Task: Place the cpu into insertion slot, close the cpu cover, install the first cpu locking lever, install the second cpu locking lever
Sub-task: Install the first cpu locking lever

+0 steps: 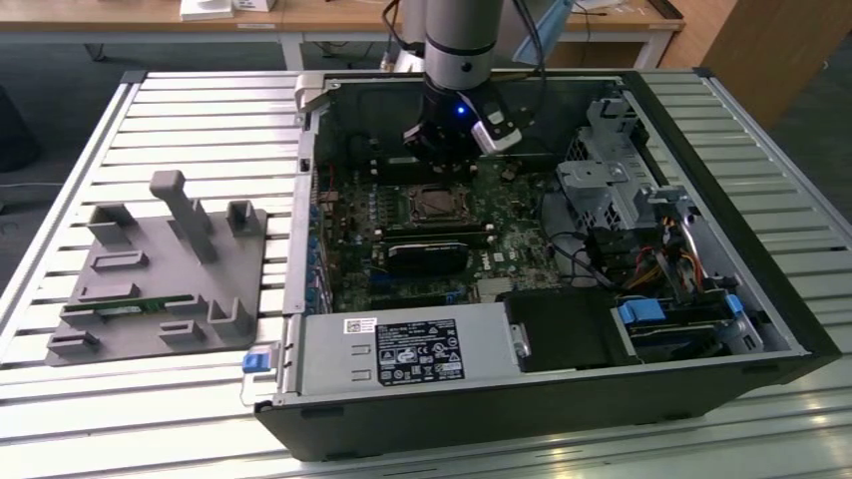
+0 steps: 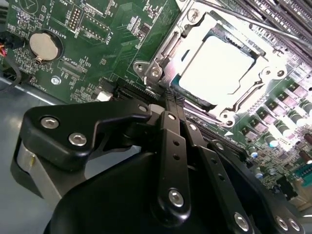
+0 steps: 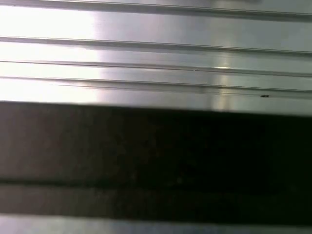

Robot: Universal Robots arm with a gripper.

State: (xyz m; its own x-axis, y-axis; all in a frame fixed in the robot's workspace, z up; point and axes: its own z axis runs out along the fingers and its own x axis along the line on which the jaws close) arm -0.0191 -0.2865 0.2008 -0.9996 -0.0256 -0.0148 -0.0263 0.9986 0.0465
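The cpu [image 2: 219, 68], a pale silvery square, lies in the insertion slot [image 1: 436, 203] on the green board. The cpu cover [image 2: 253, 95], a silver frame, lies flat around it, with the chip showing through its window. A thin silver rod [image 2: 253, 23] runs past the socket's far side. My gripper [image 2: 172, 101] has its two black fingers pressed together, with the tips at the socket's near corner; I cannot tell whether they touch anything. In the exterior view the gripper [image 1: 446, 155] hangs inside the open case just behind the slot.
A grey fixture plate [image 1: 154, 269] with upright posts lies on the slatted table at the exterior view's left. The case holds memory slots [image 1: 426, 232], a power supply [image 1: 399, 349] and a drive cage [image 1: 600, 180]. A coin battery [image 2: 44, 45] sits on the board.
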